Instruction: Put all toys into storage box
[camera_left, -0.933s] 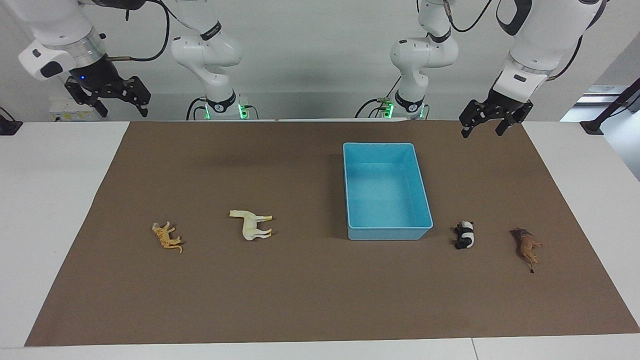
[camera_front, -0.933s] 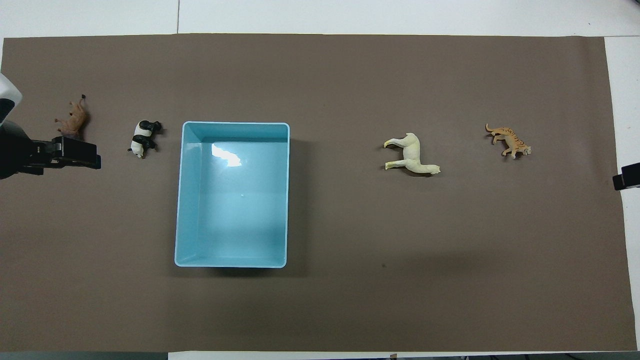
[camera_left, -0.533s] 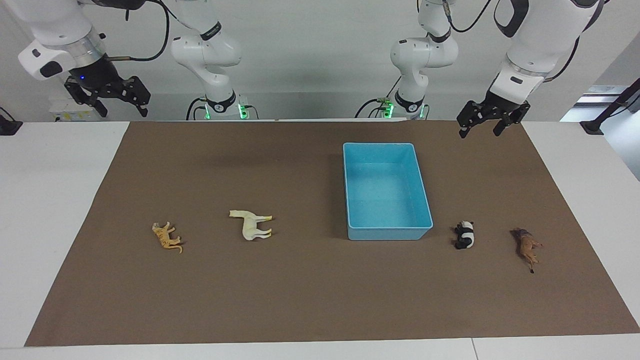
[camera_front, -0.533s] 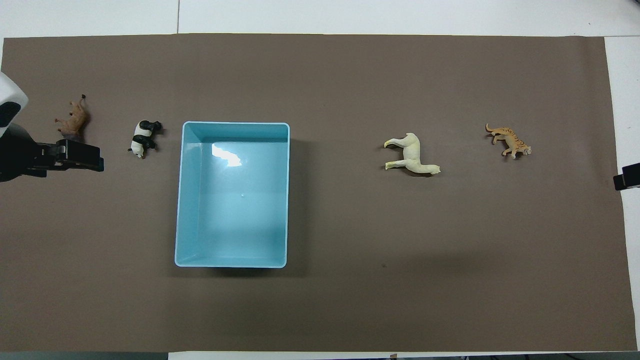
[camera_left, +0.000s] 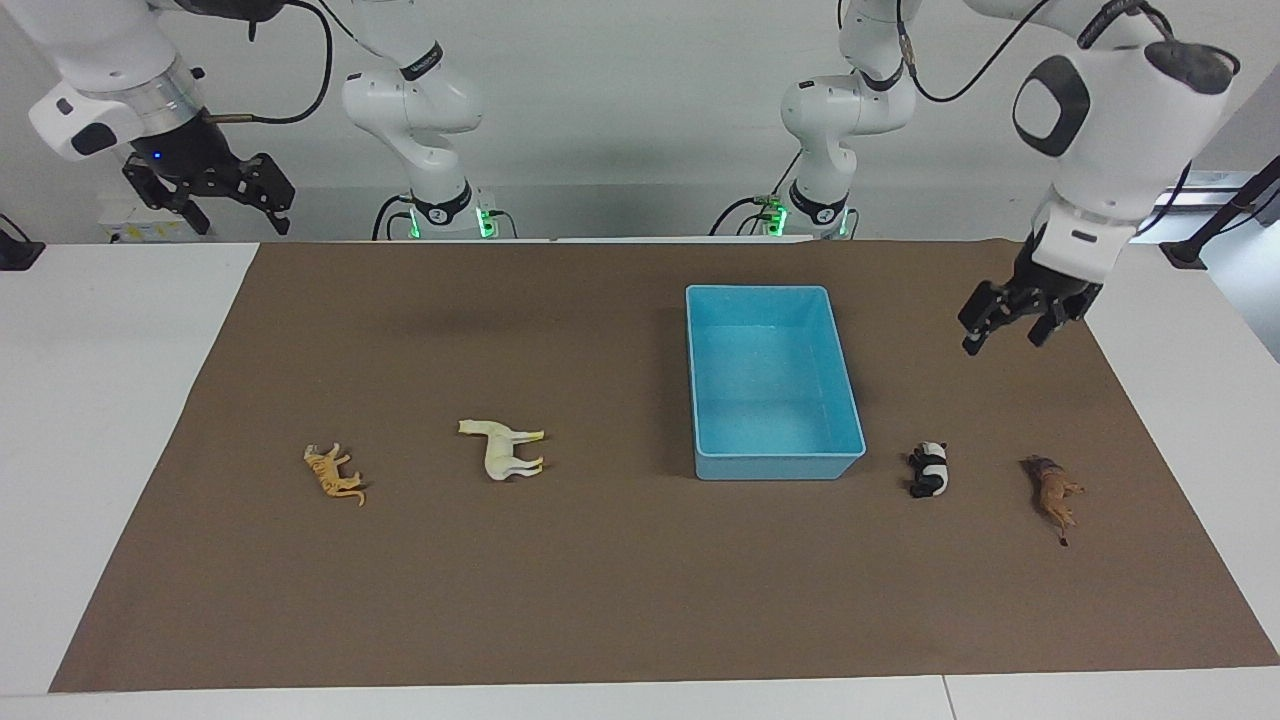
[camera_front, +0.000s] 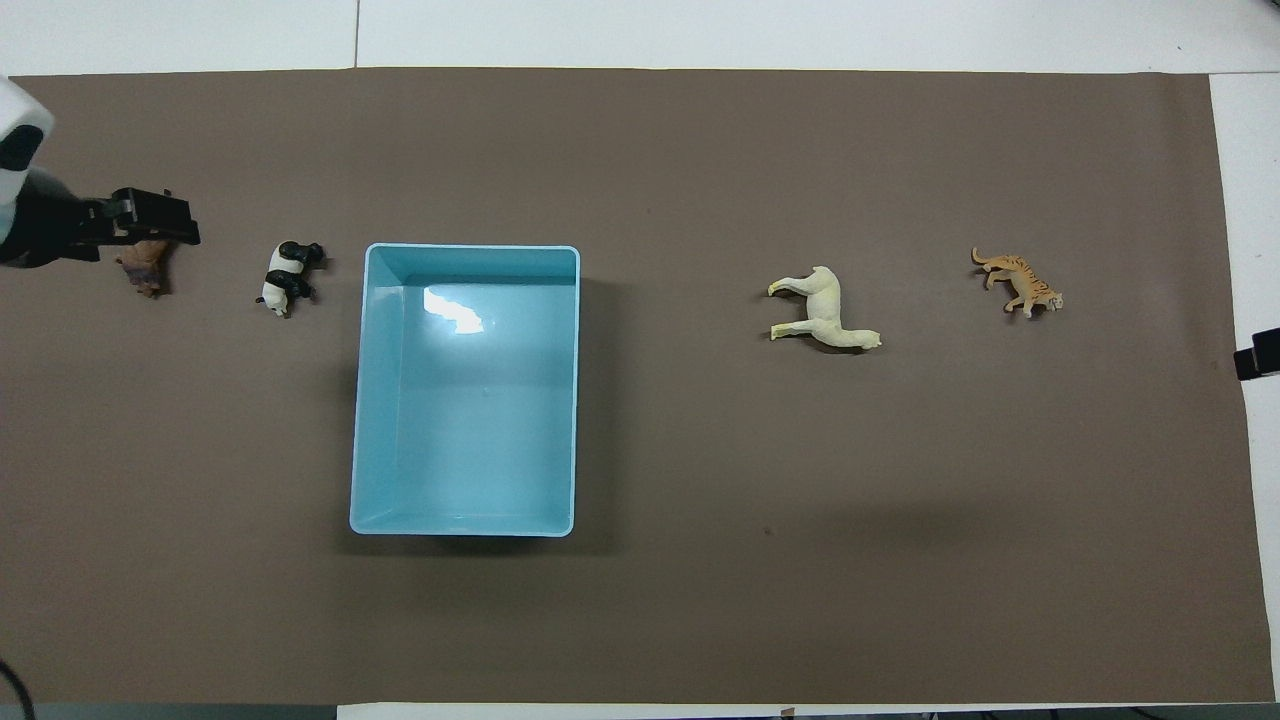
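Since the earlier frame, left gripper had swung out from the mat's robot-side edge and dropped lower, toward the panda; right gripper barely shifted and waited raised off the mat's corner at its own end.

Left gripper's fingers stood apart with nothing between them. Facing view showed it in the air with clear mat between it and the lion; overhead view had it overlapping the lion, so no contact yet. Right gripper's fingers were also spread and empty.

Storage box sat empty on the brown mat. Lion and panda lay toward the left arm's end, panda just beside the box; horse and tiger lay toward the right arm's end. All four were on their sides.

Judged step: approach for the first pick, panda the likely target. Next move calls for further descent with fingers straddling the body across its narrow width, then closing.
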